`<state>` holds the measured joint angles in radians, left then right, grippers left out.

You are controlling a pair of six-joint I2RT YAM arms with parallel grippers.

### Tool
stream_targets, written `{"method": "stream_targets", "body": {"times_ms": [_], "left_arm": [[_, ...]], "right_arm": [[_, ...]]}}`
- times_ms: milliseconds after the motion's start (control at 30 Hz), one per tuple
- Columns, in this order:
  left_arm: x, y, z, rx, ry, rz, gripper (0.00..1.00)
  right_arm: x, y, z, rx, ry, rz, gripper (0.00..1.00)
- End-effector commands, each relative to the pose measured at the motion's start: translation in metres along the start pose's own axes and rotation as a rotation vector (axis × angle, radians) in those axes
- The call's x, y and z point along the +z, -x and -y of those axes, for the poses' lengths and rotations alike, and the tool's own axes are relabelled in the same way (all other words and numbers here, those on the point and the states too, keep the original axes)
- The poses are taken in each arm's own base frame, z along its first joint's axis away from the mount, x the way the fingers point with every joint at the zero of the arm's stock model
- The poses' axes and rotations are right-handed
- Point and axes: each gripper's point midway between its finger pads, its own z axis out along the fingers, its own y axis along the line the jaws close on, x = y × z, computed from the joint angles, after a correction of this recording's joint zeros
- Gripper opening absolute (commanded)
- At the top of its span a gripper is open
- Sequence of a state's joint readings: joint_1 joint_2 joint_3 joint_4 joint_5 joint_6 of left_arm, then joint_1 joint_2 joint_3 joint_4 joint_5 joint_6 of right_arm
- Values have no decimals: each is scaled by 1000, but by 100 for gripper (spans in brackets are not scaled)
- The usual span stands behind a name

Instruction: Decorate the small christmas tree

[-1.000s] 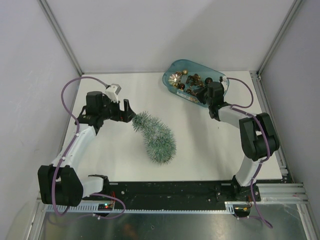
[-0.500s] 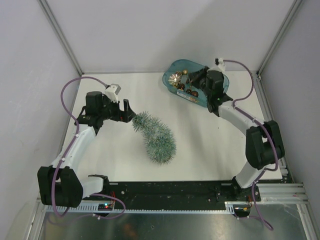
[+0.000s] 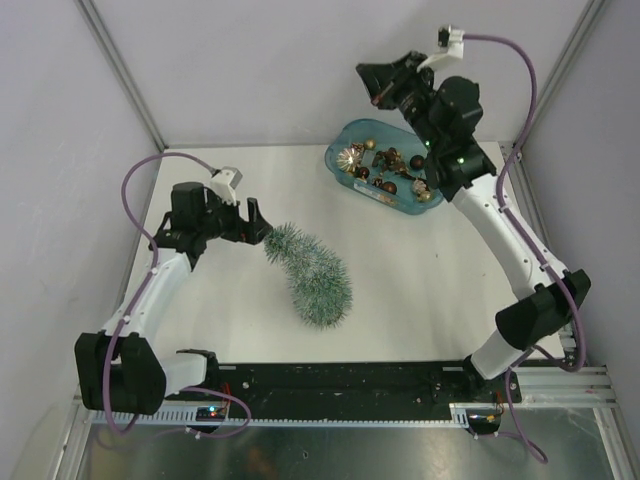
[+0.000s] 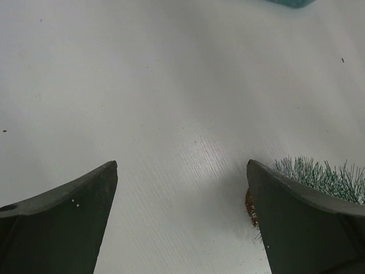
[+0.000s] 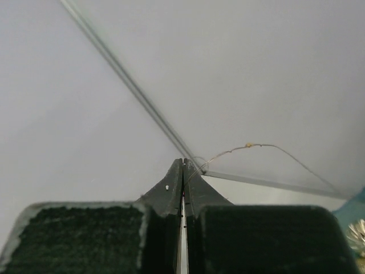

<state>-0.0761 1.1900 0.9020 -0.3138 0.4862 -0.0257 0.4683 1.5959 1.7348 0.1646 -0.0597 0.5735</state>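
Observation:
The small christmas tree lies on its side mid-table, frosted green, with its narrow end toward my left gripper. That gripper stands open and holds nothing. In the left wrist view the tree's bristles and a brown bit show just outside the right finger. My right gripper is raised high over the far end of the table, above the teal tray. In the right wrist view its jaws are shut. A thin wire with a small bead trails from the tips toward the tray's edge.
The teal tray holds several gold and brown ornaments at the back right. Enclosure walls and metal posts ring the white table. A corner of the tray shows at the top of the left wrist view.
My right arm has lifted from inside the tray, up and back toward the rear wall, jaws staying shut. The left arm and the tree have not moved.

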Motion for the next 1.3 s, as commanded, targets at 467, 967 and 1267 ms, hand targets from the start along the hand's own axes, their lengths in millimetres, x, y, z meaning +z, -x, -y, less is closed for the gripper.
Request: {"method": "stream_targets", "body": {"times_ms": [467, 967, 1267], "left_arm": [[85, 150, 65, 298, -310, 242, 100], [136, 156, 175, 534, -788, 327, 100], [182, 193, 161, 472, -681, 438, 100]], "right_arm": [[-21, 89, -145, 89, 499, -98, 0], [-31, 78, -161, 164, 648, -154, 0], [-54, 90, -183, 133, 734, -139, 0]]}}
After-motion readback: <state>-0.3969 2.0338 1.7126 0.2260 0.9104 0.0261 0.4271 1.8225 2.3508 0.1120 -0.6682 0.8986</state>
